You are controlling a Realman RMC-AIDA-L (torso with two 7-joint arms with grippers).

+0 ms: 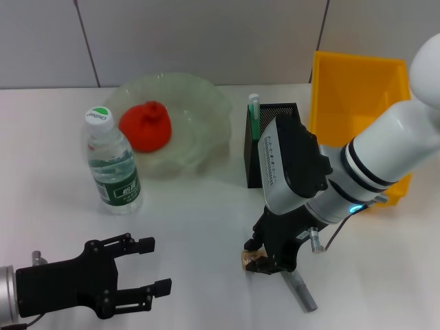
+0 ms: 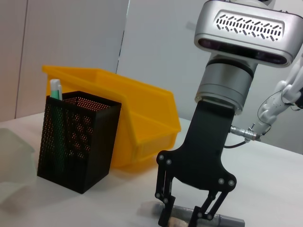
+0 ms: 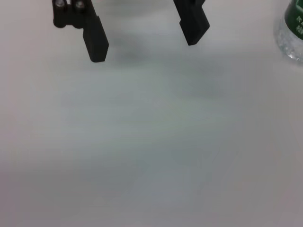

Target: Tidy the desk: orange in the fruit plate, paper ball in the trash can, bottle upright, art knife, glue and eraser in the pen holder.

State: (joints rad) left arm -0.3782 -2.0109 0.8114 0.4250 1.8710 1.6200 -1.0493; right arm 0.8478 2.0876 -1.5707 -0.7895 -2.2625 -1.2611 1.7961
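My right gripper (image 1: 265, 263) reaches down to the table at front centre, closing, its fingertips (image 2: 164, 218) standing either side of the tan eraser (image 1: 247, 259). The grey art knife (image 1: 301, 289) lies right beside it, partly under the gripper. The glue (image 1: 253, 110), a green stick, stands in the black mesh pen holder (image 1: 273, 117). The bottle (image 1: 113, 165) stands upright at left. The orange (image 1: 146, 126) rests in the glass fruit plate (image 1: 206, 117). My left gripper (image 1: 150, 267) hovers open at front left, holding nothing. The paper ball is out of view.
The yellow trash can (image 1: 357, 89) stands at the back right, just right of the pen holder (image 2: 78, 142). In the right wrist view the left gripper's fingers (image 3: 96, 40) and the bottle's edge (image 3: 291, 33) show beyond bare white table.
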